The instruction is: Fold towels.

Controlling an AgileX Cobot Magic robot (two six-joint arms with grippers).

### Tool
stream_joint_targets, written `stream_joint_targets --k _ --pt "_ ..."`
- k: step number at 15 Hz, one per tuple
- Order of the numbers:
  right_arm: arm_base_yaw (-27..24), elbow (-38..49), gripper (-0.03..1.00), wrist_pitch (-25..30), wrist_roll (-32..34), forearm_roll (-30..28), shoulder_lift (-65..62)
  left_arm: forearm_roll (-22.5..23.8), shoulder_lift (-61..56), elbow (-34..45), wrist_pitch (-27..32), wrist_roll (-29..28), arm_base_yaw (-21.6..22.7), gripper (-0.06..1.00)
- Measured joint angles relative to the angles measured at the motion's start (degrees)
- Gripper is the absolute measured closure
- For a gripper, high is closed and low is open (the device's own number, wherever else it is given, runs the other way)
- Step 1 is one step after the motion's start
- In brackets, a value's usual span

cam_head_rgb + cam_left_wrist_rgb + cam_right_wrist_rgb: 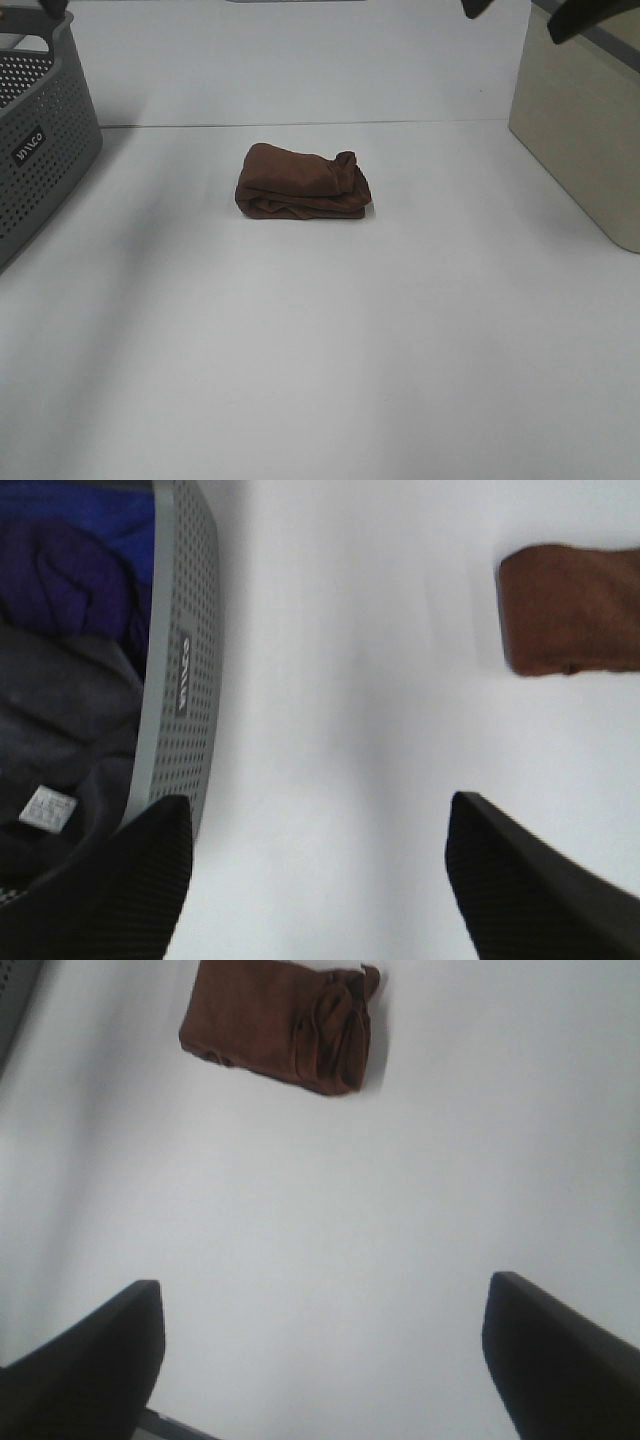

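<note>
The dark brown towel [304, 182] lies folded into a small thick bundle on the white table, a little behind its middle. It also shows in the left wrist view [572, 608] and the right wrist view [280, 1022]. My left gripper [320, 880] is open and empty, high above the table between the grey basket and the towel. My right gripper [325, 1360] is open and empty, raised well above the table and apart from the towel. In the exterior high view only dark arm parts [590, 14] show at the top right and the top left edge. A white tag is visible in the grey basket.
A grey perforated laundry basket [40, 140] stands at the left edge; it holds dark and purple cloths [70, 630]. A beige bin [580, 130] stands at the right edge. The white table [320, 350] stretches bare in front of the towel.
</note>
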Motion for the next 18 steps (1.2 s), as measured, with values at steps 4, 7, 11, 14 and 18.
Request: stream_joint_targets --k 4,7,11,14,18 --pt "0.0 20.0 0.15 0.3 -0.9 -3.8 -15.7 0.2 -20.7 24.1 0.2 0.0 0.0 0.26" --pt "0.0 35.7 0.15 -1.2 -1.4 -4.2 -28.1 0.2 -37.4 40.3 0.2 -0.1 0.0 0.26" --pt "0.0 51.9 0.15 -6.4 -6.4 -4.3 -44.7 0.2 -58.8 57.3 0.3 0.7 0.0 0.26" --pt "0.0 60.7 0.15 -7.0 -8.9 -6.5 -60.2 0.2 -77.4 66.2 0.0 2.7 0.0 0.26" --pt "0.0 63.2 0.16 -5.8 -7.6 -9.5 -78.6 -4.4 -93.1 72.1 -1.7 8.0 0.0 0.26"
